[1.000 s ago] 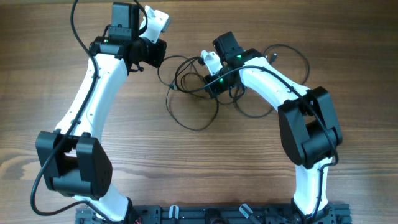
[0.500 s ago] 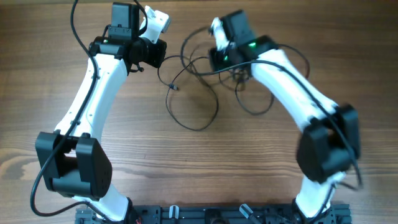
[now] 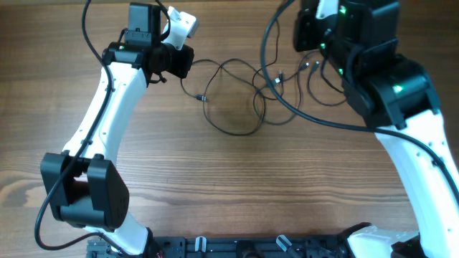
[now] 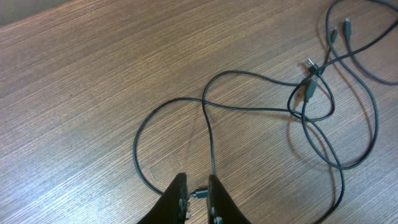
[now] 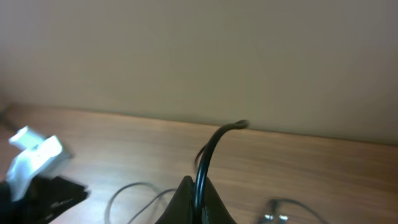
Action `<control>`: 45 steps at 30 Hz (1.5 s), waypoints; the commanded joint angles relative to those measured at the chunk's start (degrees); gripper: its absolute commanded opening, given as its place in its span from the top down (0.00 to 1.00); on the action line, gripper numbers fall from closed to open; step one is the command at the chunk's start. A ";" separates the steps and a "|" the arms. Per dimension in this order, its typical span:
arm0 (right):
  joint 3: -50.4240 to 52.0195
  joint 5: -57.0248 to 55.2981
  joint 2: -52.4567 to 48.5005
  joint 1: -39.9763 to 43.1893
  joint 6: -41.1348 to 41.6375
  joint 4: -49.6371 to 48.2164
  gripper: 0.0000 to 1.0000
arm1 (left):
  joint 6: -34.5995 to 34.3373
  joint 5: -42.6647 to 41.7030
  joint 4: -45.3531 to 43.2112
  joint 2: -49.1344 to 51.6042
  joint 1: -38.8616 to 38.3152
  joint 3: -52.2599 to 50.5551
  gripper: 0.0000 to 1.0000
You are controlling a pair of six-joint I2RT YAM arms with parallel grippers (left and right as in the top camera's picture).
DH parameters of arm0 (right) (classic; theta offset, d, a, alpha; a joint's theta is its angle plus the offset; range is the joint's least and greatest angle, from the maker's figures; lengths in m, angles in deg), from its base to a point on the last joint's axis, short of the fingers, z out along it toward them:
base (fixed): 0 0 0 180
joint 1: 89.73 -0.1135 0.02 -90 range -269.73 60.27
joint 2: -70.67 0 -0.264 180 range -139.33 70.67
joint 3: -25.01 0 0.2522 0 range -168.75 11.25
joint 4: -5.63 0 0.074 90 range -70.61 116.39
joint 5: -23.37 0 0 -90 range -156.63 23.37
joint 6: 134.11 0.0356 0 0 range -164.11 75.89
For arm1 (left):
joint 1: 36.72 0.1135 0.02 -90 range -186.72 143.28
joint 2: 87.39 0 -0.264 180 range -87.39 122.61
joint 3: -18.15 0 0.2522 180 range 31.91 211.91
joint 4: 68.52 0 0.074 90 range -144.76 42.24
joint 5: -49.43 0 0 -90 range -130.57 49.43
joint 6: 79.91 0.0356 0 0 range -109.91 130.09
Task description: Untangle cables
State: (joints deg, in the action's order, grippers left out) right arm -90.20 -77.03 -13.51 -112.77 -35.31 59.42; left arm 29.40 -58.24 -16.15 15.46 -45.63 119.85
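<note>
The left gripper (image 4: 197, 190) had its fingers drawn nearly together, holding nothing, with what looked like a small plug end of the cables (image 4: 210, 140) on the table well below the tips. Just ahead of those fingers one strand ran straight out and met a wide loop that swung off to their left and curled back beside them. Farther ahead and to the right, several strands crossed in a tight cluster with at least two plugs (image 4: 309, 87) caught in it, all lying on the wooden table (image 4: 74, 74). The right gripper (image 5: 199, 191) was pressed closed on a single cord that rose from between its tips and arched over just above them. It hung high off the table, with slack loops far below.

To pull well, I judged the left should first grip a cable to act as a firm anchor while the right drew its strand away slowly, watching the cluster. If the crossings tightened rather than slid, easing off and trying another angle would serve better. A jerk could cinch the knot or slip the plug free.

No brand, label or writing was legible.
</note>
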 commanded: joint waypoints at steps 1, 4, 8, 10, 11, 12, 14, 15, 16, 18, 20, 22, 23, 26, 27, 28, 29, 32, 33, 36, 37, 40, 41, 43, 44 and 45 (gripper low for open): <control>-4.44 -9.29 1.86 0.20 -0.55 1.18 0.96 | -0.31 -1.22 0.44 -1.73 0.00 -0.28 0.87; -7.17 -9.31 1.90 0.20 -1.27 3.43 0.96 | -0.31 -1.40 0.59 -1.70 0.00 -0.28 0.87; -7.41 -9.53 1.86 0.26 -1.29 4.07 0.96 | -0.31 -1.40 0.81 -1.70 0.00 -0.28 0.87; -7.41 -9.53 1.42 0.26 -1.29 4.59 0.96 | -0.31 -1.40 0.83 -1.70 0.00 -0.28 0.87; -7.41 -9.55 1.07 0.26 -1.29 4.70 0.96 | -0.31 -1.40 0.83 -1.70 0.00 -0.28 0.87; -7.41 -9.77 0.48 0.28 -1.29 4.85 0.96 | -0.31 -1.40 0.87 -1.70 0.00 -0.28 0.86; -7.41 -10.84 -0.72 0.76 -1.05 5.14 0.96 | -0.31 -1.40 0.94 -1.73 0.00 -0.28 0.86; -7.41 -12.22 -1.46 1.18 -0.11 5.42 0.96 | -0.31 -1.38 1.03 -1.75 0.00 -0.28 0.87; -7.41 -14.01 -2.23 1.73 1.14 5.70 0.96 | -0.31 -1.40 1.09 -1.88 0.00 -0.28 0.87; -7.41 -15.19 -3.93 3.37 1.95 5.92 0.96 | -0.31 -1.38 1.25 -2.12 0.00 -0.28 0.87; -7.41 -14.62 -5.46 4.76 2.32 6.05 0.96 | -0.31 -1.38 1.25 -2.58 0.00 -0.28 0.87; -7.41 -13.68 -6.69 5.53 2.56 6.34 0.96 | -0.31 -1.38 1.44 -3.04 0.00 -0.28 0.86; -7.41 -13.05 -7.39 5.75 2.58 6.45 0.96 | -0.31 -1.38 1.55 -3.23 0.00 -0.28 0.86; -7.41 -12.68 -9.64 5.90 2.56 6.82 0.96 | -0.28 -1.36 2.25 -3.91 0.00 -0.28 0.86; -7.41 -12.66 -10.40 5.88 2.54 6.84 0.96 | -0.31 -1.36 2.43 -4.00 0.00 -0.28 0.86; -7.41 -12.20 -11.17 5.88 2.54 6.84 0.96 | -0.31 -1.36 2.73 -4.26 0.00 -0.28 0.86; -7.41 -11.43 -11.89 5.88 2.54 6.84 0.96 | -0.31 -1.33 2.95 -4.31 0.00 -0.28 0.86; -7.41 -6.69 -14.29 5.88 2.47 6.29 0.96 | -0.31 -1.36 3.78 -4.94 0.00 -0.28 0.85; -7.41 -5.60 -14.88 5.88 2.47 5.99 0.96 | -0.33 -1.36 3.93 -5.01 0.00 -0.28 0.85; -7.41 -2.54 -17.07 5.88 2.10 4.39 0.96 | -0.33 -1.36 4.63 -5.66 0.00 -0.28 0.85; -7.41 -2.05 -17.62 5.88 2.10 4.09 0.96 | -0.33 -1.36 4.83 -5.81 0.00 -0.28 0.85; -7.41 0.11 -19.45 5.88 2.08 3.08 0.96 | -0.37 -1.36 5.40 -6.34 0.00 -0.28 0.85; -7.41 1.44 -20.06 5.88 1.81 2.86 0.96 | -0.35 -1.36 5.60 -6.58 0.00 -0.28 0.85; -7.41 3.63 -21.18 5.88 1.81 2.58 0.96 | -0.35 -1.36 5.79 -6.86 0.00 -0.28 0.85; -7.41 4.74 -21.59 5.88 1.84 2.60 0.96 | -0.35 -1.36 5.79 -6.97 0.00 -0.28 0.85; -7.41 5.73 -22.05 5.88 1.84 2.60 0.96 | -0.35 -1.36 5.81 -7.08 0.00 -0.28 0.85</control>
State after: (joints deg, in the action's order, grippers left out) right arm -96.61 -77.03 -33.05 -106.85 -33.65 62.48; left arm 29.40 -58.50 -10.58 10.54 -45.63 119.85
